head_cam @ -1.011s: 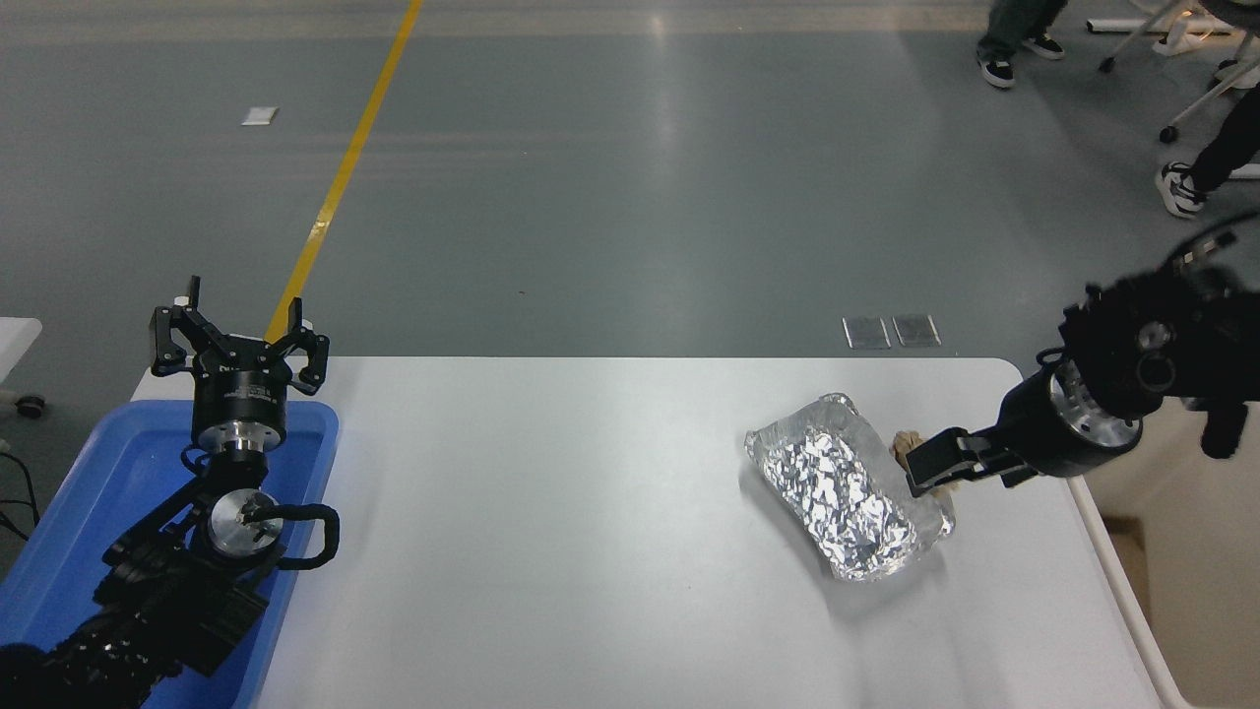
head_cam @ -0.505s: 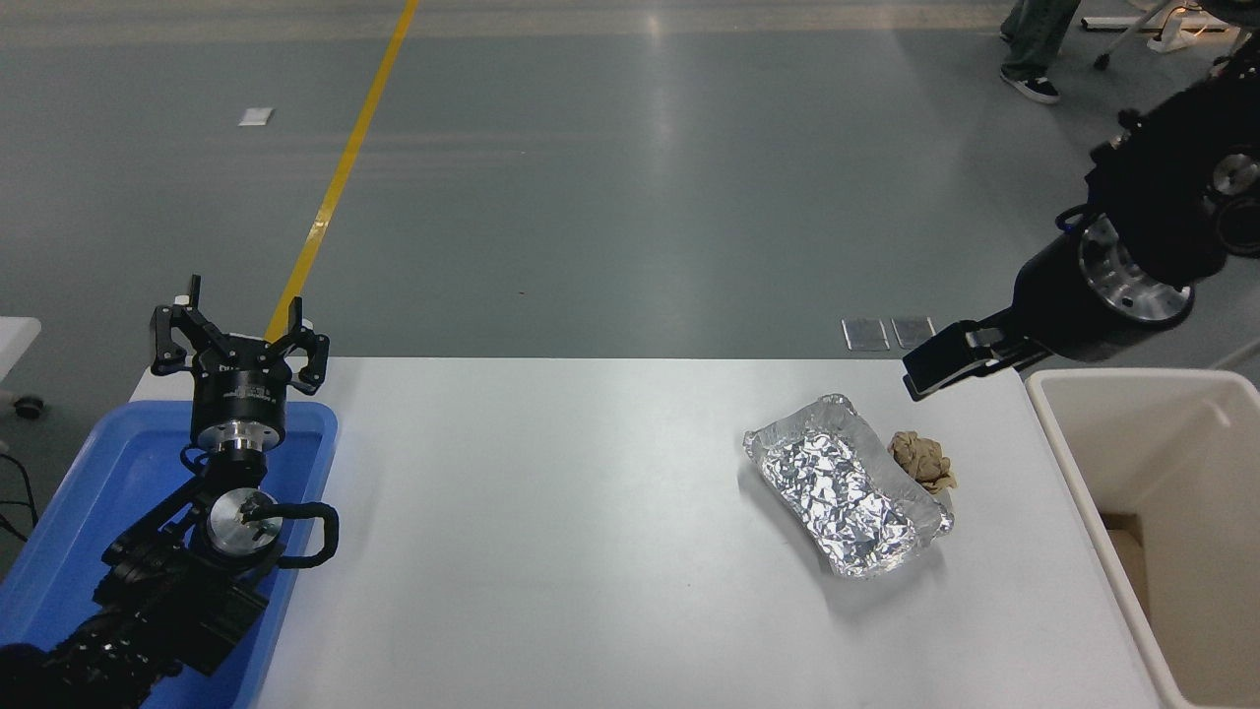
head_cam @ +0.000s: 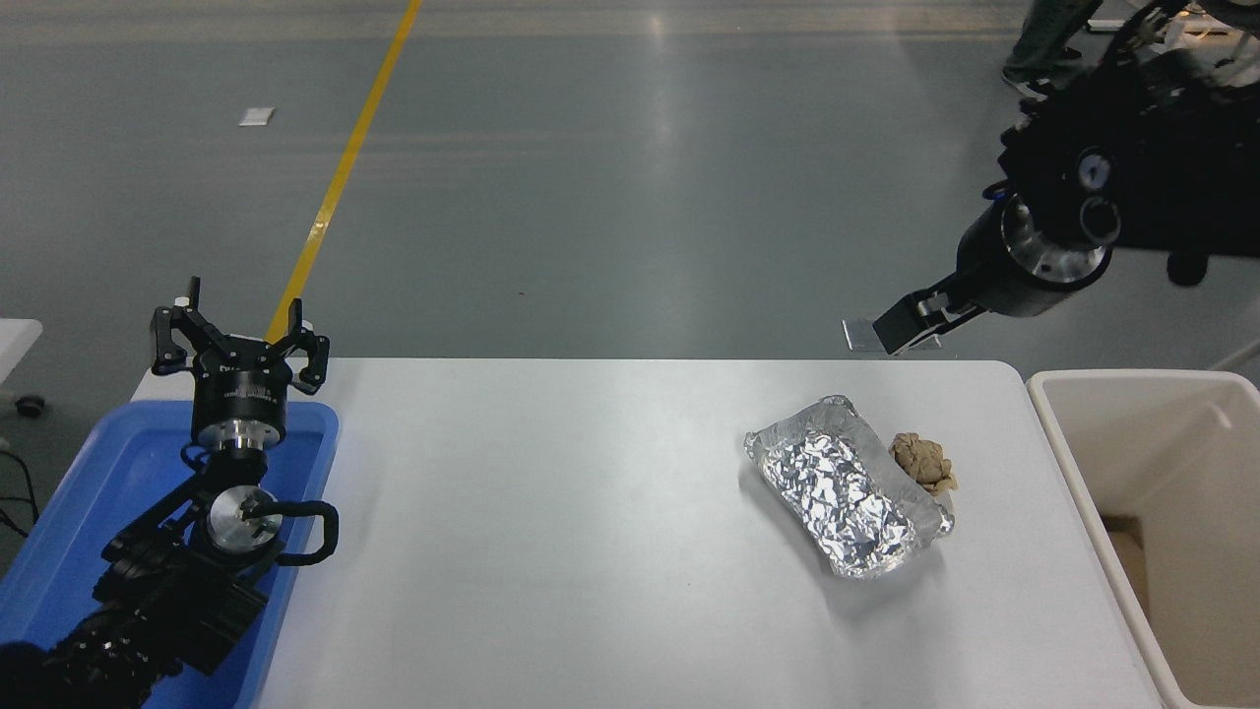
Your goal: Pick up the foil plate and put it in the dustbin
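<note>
The foil plate (head_cam: 845,486), crinkled silver with a raised rim, lies flat on the right part of the white table (head_cam: 551,512). The beige dustbin (head_cam: 1176,443) stands just off the table's right edge. My right gripper (head_cam: 898,330) hangs in the air above the table's far right edge, well behind and above the plate. It looks shut and holds nothing. My left gripper (head_cam: 239,330) is open and parked over the blue tray at the lower left.
A small crumpled brown paper ball (head_cam: 924,462) lies against the plate's right rim. A shallow blue tray (head_cam: 89,492) sits at the table's left end under the left arm. A person's legs show at the top right.
My right gripper has risen from the plate's right rim, up and away to the far right, empty. The plate and paper ball stay on the table. The dustbin has come into view.
</note>
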{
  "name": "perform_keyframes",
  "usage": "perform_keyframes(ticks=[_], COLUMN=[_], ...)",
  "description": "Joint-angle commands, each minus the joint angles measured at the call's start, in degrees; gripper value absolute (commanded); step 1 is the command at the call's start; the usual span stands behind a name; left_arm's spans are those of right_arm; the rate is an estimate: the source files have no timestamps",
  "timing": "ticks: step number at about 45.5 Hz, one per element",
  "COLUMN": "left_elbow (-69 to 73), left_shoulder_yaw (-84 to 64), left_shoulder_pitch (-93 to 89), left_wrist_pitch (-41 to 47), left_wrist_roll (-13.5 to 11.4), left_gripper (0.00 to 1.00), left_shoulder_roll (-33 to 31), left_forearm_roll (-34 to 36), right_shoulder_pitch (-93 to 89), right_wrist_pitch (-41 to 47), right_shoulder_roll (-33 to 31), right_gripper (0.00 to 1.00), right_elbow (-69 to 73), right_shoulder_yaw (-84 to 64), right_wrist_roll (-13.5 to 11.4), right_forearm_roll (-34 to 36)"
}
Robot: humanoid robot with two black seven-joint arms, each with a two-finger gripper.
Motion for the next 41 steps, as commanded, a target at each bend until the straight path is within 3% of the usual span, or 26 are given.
perform_keyframes(ticks=[1, 23, 41], left_elbow=[0.0, 0.0, 0.0], left_shoulder_yaw=[0.0, 0.0, 0.0], left_shoulder_pitch=[0.01, 0.01, 0.01], left_wrist_pitch=[-0.01, -0.01, -0.01], left_wrist_roll=[-0.03, -0.03, -0.03], left_gripper=[0.99, 0.99, 0.99], left_shoulder_roll=[-0.01, -0.01, -0.01], left_forearm_roll=[-0.02, -0.02, -0.02], right_shoulder_pitch=[-15.63, -37.08, -45.88], right_wrist_pitch=[-9.92, -20.3, -22.76], right_shoulder_roll=[6.04, 9.03, 9.12], right_gripper=[1.0, 0.99, 0.99], right_elbow=[-12.22, -23.04, -28.5], right_shoulder_yaw=[-0.13, 2.5, 2.86], right_wrist_roll=[-0.09, -0.09, -0.26], right_forearm_roll=[-1.88, -1.97, -1.88])
